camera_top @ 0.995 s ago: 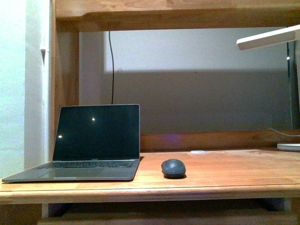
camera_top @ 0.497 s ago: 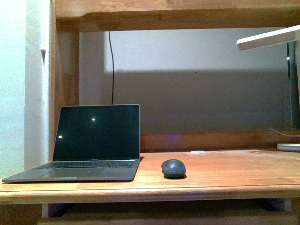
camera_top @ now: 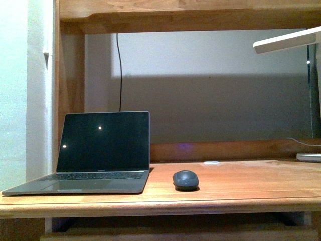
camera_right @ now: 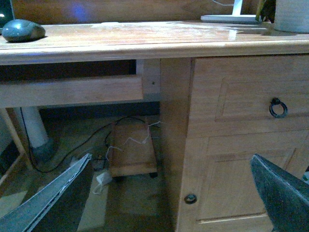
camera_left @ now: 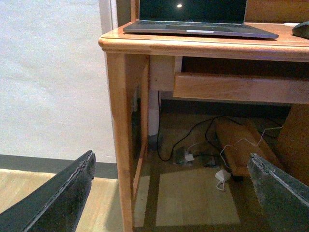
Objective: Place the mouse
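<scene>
Both arms sit low, below the level of the desk top, and neither shows in the front view. The left gripper (camera_left: pixel 171 193) points at the desk's left leg; its two dark fingers (camera_left: pixel 58 198) stand wide apart with nothing between them. The right gripper (camera_right: pixel 169 193) faces the drawer side of the desk, its fingers (camera_right: pixel 285 193) likewise spread wide and empty.

Count on the desk (camera_top: pixel 241 188), left to right: one laptop (camera_top: pixel 95 150), lid open, screen dark, its front edge close to the desk's front edge; one mouse (camera_top: pixel 185 179), dark grey, resting flat on the wood just right of the laptop's right front corner and apart from it; one small white disc (camera_top: pixel 211 162) farther back, near the rear rail; one lamp, its white head (camera_top: pixel 288 41) overhanging the right side and its flat base (camera_top: pixel 309 157) at the far right.

One black cable (camera_top: pixel 119 70) runs down the back wall behind the laptop.

The mouse sits a little back from the desk's rounded front edge. Bare wood stretches from the mouse rightward to the lamp base. Under the desk, cables (camera_left: pixel 203 145) and a small wooden cart (camera_right: pixel 133 150) lie on the floor. The cabinet on the right carries one ring pull (camera_right: pixel 276 107) and one round knob (camera_right: pixel 190 198).
</scene>
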Action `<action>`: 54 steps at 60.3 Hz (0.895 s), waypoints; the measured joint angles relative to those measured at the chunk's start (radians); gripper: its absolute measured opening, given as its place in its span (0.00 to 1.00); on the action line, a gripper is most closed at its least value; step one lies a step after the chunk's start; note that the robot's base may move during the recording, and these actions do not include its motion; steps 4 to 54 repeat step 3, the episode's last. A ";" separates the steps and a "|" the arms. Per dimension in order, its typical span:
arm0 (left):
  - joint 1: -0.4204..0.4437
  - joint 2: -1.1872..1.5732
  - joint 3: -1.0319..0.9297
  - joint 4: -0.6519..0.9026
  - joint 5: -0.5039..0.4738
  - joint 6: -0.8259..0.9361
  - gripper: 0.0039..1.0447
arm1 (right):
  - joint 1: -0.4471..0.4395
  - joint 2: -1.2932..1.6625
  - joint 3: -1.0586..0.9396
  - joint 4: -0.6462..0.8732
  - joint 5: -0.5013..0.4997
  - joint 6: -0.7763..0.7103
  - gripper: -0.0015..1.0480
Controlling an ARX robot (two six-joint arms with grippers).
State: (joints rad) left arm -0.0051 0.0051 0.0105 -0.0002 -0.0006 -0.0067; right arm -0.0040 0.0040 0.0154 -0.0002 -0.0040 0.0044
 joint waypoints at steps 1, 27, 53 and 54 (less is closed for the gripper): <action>0.000 0.000 0.000 0.000 0.000 0.000 0.93 | 0.000 0.000 0.000 0.000 0.000 0.000 0.93; 0.000 0.000 0.000 0.000 0.000 0.000 0.93 | 0.000 0.000 0.000 0.000 0.000 0.000 0.93; 0.000 0.000 0.000 0.000 0.000 0.000 0.93 | 0.000 0.000 0.000 0.000 0.000 0.000 0.93; 0.000 0.000 0.000 0.000 0.000 0.000 0.93 | 0.000 0.000 0.000 0.000 0.000 0.000 0.93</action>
